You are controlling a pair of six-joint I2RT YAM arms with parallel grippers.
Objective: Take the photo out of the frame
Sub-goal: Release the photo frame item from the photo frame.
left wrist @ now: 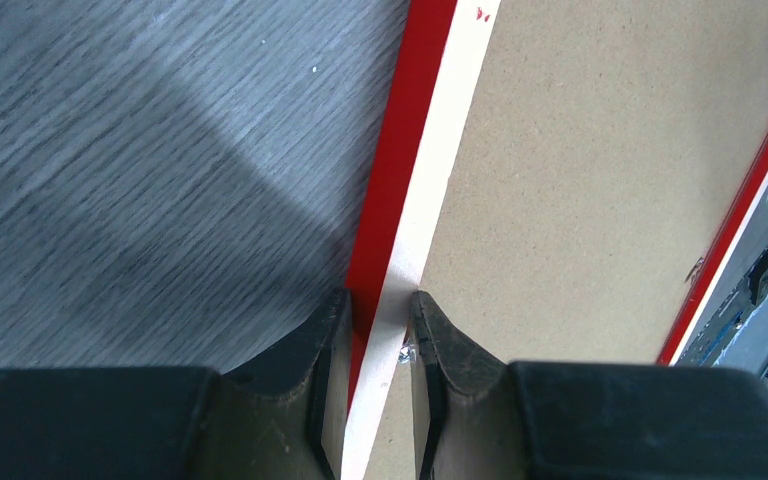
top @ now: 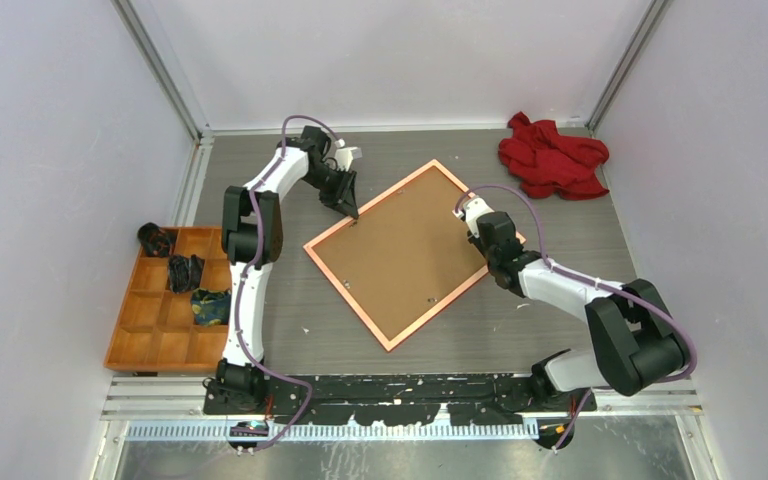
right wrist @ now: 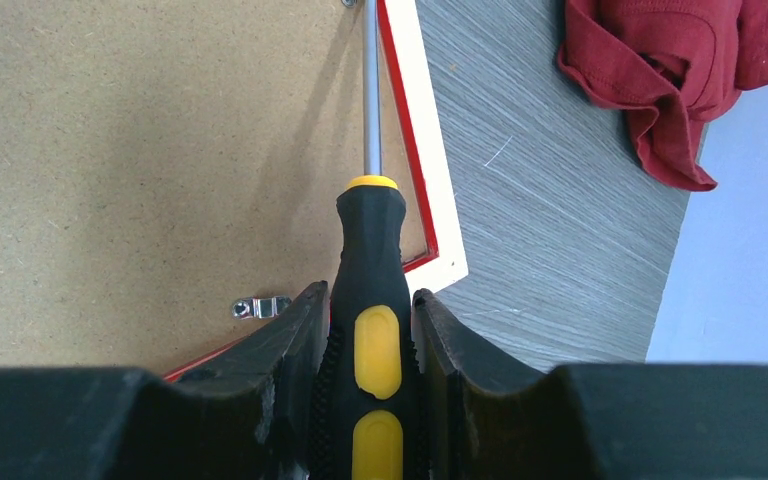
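Observation:
The frame (top: 348, 299) lies face down on the table, orange-pink rim up, with the brown backing board (top: 410, 255) filling it. The photo is hidden under the board. My left gripper (top: 350, 210) is at the frame's upper left edge. In the left wrist view it (left wrist: 380, 305) is shut on the frame's rim (left wrist: 400, 150), one finger outside and one on the board (left wrist: 600, 180). My right gripper (top: 478, 222) is at the frame's right corner, shut on a black and yellow screwdriver (right wrist: 370, 250). Its shaft runs along the rim (right wrist: 430, 170) inside the edge.
A metal clip (right wrist: 260, 306) sits on the board near the right fingers. A crumpled red cloth (top: 552, 155) lies at the back right. A wooden compartment tray (top: 170, 300) with dark items stands at the left. Walls close in on three sides.

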